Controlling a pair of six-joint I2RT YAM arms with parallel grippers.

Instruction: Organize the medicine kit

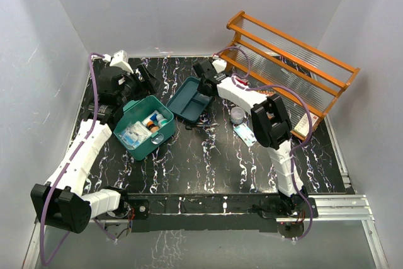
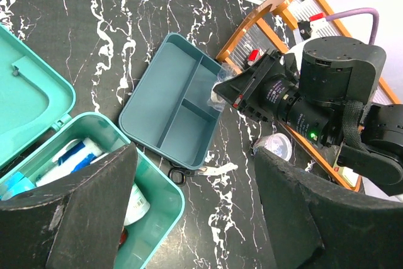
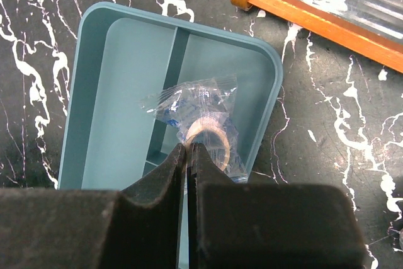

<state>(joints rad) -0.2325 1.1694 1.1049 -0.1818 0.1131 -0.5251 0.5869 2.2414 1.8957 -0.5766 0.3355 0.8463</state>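
The teal medicine kit [image 1: 158,143] lies open at the left with several packets and bottles inside; its rim also shows in the left wrist view [image 2: 165,188], with the lid [image 2: 28,96] hinged back. The insert tray [image 1: 189,102] lies apart on the table to its right. My right gripper [image 3: 189,149] is shut on a clear plastic packet [image 3: 198,102] with a beige tape roll inside, held over the tray [image 3: 119,92]. In the top view it [image 1: 208,87] is at the tray's far right edge. My left gripper [image 2: 195,212] is open and empty above the kit's right rim.
Black-handled scissors [image 2: 189,171] lie just in front of the tray's near end. A small clear round container [image 1: 237,115] and a blue-white packet [image 1: 244,133] lie right of the tray. An orange wooden rack [image 1: 289,61] stands at the back right.
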